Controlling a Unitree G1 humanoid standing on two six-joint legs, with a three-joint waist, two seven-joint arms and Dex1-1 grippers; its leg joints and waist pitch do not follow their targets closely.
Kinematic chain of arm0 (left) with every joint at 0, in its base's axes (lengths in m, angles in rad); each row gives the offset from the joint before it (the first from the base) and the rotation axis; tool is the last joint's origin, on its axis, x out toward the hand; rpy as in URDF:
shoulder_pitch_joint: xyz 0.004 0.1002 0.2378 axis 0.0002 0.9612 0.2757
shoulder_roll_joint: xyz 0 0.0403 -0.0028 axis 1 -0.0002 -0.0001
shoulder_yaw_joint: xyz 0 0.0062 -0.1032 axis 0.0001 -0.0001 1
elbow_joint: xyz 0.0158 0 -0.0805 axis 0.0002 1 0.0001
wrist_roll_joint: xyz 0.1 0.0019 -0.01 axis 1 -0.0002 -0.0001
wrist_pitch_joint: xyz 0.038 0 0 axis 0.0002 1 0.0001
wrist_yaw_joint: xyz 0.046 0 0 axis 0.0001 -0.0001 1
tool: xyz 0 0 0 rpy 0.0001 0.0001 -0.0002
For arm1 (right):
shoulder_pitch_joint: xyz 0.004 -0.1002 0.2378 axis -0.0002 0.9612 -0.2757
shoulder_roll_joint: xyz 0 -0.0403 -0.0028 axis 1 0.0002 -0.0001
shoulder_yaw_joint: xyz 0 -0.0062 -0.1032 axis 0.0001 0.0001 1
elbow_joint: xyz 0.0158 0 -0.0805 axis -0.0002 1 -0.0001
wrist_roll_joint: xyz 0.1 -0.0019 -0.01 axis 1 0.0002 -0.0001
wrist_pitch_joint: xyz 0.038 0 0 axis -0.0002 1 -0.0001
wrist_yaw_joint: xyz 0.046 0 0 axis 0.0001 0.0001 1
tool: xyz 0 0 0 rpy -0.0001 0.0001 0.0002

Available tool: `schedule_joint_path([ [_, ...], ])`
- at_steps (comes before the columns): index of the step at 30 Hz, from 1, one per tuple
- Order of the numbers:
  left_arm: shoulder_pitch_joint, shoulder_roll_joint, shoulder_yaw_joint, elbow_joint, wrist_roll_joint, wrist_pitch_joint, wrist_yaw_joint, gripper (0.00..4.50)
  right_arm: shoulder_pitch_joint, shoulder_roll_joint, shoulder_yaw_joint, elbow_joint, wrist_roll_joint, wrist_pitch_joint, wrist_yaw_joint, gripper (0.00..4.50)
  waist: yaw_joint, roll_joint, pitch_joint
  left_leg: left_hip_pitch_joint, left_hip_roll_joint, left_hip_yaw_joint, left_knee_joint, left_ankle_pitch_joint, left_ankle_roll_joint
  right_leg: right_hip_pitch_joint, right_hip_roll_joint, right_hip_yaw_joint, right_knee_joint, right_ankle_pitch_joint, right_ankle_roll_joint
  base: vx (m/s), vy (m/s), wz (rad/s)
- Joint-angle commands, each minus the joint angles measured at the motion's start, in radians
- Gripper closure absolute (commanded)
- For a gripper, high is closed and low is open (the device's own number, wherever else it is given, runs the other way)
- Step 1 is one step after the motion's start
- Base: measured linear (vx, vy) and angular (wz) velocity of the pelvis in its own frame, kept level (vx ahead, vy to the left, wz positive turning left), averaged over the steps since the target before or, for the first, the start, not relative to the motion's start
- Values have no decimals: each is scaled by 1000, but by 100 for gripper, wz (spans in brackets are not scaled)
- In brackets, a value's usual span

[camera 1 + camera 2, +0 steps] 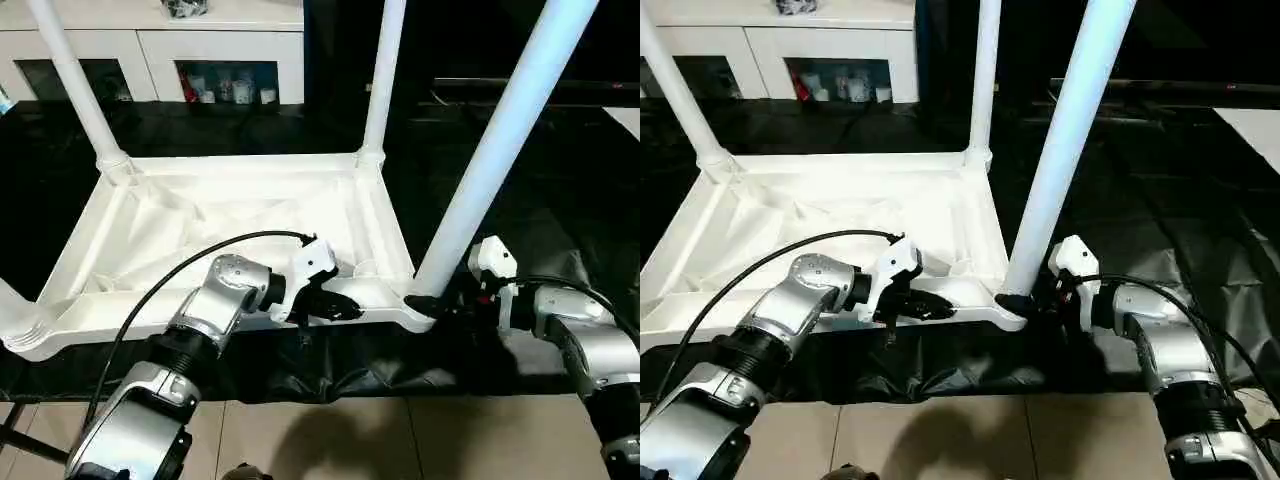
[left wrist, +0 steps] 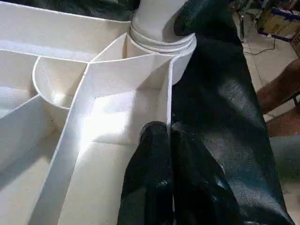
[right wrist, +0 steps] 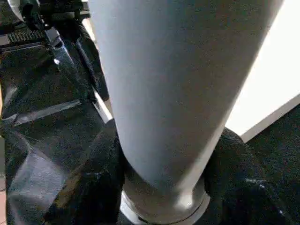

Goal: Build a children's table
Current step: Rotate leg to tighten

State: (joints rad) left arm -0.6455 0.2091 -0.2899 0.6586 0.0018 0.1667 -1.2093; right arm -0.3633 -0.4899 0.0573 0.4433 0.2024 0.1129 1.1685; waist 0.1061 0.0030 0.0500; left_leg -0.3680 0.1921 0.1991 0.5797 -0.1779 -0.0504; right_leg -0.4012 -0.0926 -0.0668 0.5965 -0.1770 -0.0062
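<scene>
— Head view?
— I see the table (image 1: 230,215) upside down on black sheeting (image 1: 330,365); left gripper (image 1: 335,303) pinches its near rim.
— Right wrist?
— Right gripper (image 3: 164,187) clasps the near leg (image 3: 178,84) at its socket. No writing readable.

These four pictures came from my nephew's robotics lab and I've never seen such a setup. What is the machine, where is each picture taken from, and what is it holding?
It is a humanoid robot with two silver arms. Two pictures come from cameras on its head, looking down; the other two from cameras on each wrist. An upside-down white tabletop lies on a black sheet, with legs standing up from its corners. The left gripper pinches the tabletop's near rim, steadying it. The right gripper clasps the base of the nearest leg at its corner socket; the right wrist picture shows its jaws on either side of that leg. A white cabinet stands behind.
</scene>
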Motion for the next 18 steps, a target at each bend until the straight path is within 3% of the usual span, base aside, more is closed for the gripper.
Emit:
schedule_joint_path([
  [1, -8, -15, 15, -7, -11, 4, 47, 450, 20, 39, 55, 13, 14, 10, 22, 249, 1, -16, -63, 10, 44, -16, -60, -190, 82, 46, -60, 39, -70, -219, -234, 0, 0, 0],
  [4, -15, -34, 26, 3, -8, 11, 92, 450, -3, 81, 30, 65, -13, -10, -86, 250, -1, -14, -61, 10, 43, -17, -62, -202, 72, 46, -61, 39, -72, -237, -231, 0, 0, 0],
  [7, -26, -58, 38, 16, -6, 16, 144, 450, -38, 132, -3, 137, -47, -35, -238, 250, -22, -15, -57, 8, 39, -22, -68, -256, 35, 44, -62, 37, -81, -328, -208, 0, 0, 0],
  [11, -52, -110, 56, 45, -3, 39, 242, 450, -84, 215, -65, 210, -36, -29, -412, 250, -33, -15, -57, 13, 38, -25, -70, -285, 20, 42, -60, 37, -86, -367, -193, 0, 0, 0],
  [12, -56, -118, 58, 48, -2, 41, 256, 450, -89, 224, -71, 217, -35, -28, -432, 251, -35, -13, -58, 16, 40, -23, -70, -285, 22, 38, -59, 39, -86, -336, -198, 0, 0, 0],
  [18, -123, -227, 92, 122, 19, 55, 479, 450, -184, 346, -154, 337, -23, -15, -725, 251, -41, -13, -64, 10, 34, -20, -63, -216, 35, 45, -58, 40, -74, -215, -231, 0, 0, 0],
])
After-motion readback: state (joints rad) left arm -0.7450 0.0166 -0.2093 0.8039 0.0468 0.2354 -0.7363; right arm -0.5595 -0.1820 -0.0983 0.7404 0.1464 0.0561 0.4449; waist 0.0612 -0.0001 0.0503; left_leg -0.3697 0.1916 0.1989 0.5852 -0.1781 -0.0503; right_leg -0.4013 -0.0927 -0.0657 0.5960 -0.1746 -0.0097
